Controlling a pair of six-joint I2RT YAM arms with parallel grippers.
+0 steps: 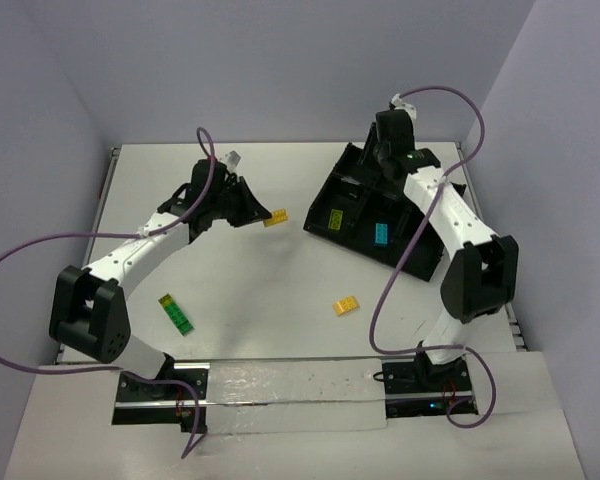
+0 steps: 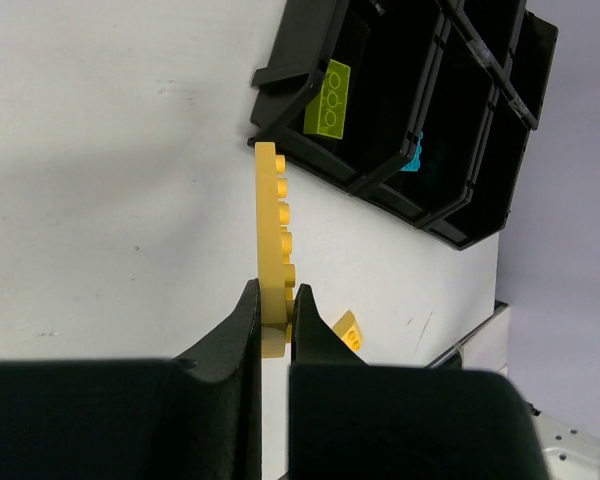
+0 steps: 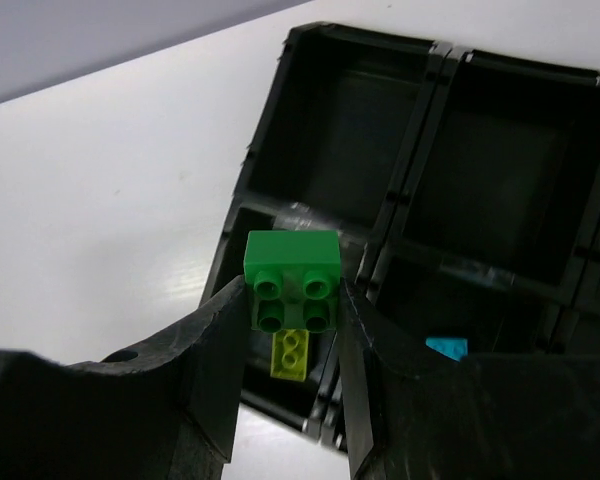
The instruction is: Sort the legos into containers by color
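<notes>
Counter (image 1: 260, 330) bears two loose bricks (image 1: 346, 306); tray (image 3: 412, 160) holds two, I think; my left jaws clench a yellow plate (image 2: 270, 240), right jaws a green brick (image 3: 291, 258).

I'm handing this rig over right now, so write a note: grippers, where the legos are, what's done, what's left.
Left gripper: shut on a long yellow brick, short of the tray.
Right gripper: shut on a green brick, above the tray.
Done: lime brick and cyan brick lie in different tray compartments.
Left: both held bricks, plus the green stack and small yellow brick on the table.
</notes>
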